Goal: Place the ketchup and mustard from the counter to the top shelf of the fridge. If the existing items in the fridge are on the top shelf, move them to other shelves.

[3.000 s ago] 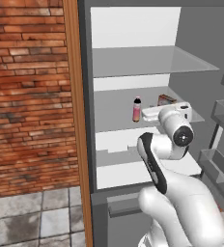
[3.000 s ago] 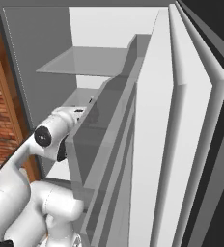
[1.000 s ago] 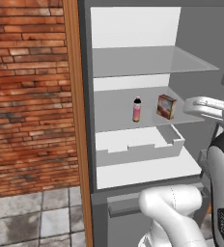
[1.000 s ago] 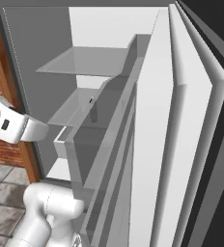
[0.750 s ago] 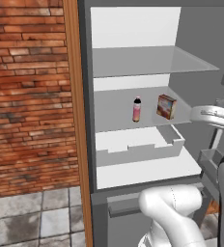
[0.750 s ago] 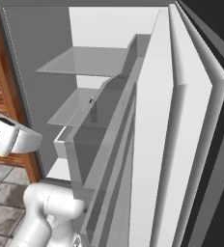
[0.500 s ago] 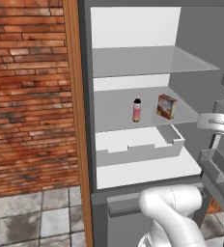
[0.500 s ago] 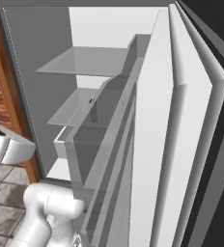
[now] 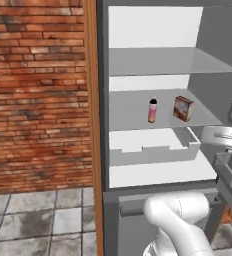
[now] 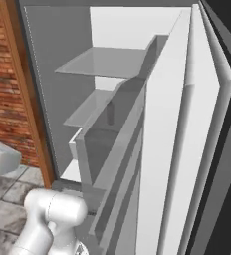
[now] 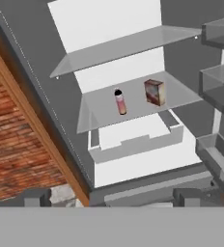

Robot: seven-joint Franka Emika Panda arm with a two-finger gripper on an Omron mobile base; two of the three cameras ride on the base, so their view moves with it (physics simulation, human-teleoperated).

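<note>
The fridge stands open in front of me. Its top shelf is a grey translucent plate. On the shelf below it stand the existing items: a small pink bottle with a black cap and, to its right, a reddish-brown box. My gripper is open, well back from the fridge, with its fingertips wide apart and nothing between them. The ketchup, the mustard and the counter are out of view.
A white drawer tray sits under the items' shelf. The open door's grey shelves stick out on the right. A wooden panel and a brick wall bound the left, above a tiled floor.
My hand has swung right and downward, away from the fridge opening, towards the edge of both base views. The pink bottle and the box have not moved.
</note>
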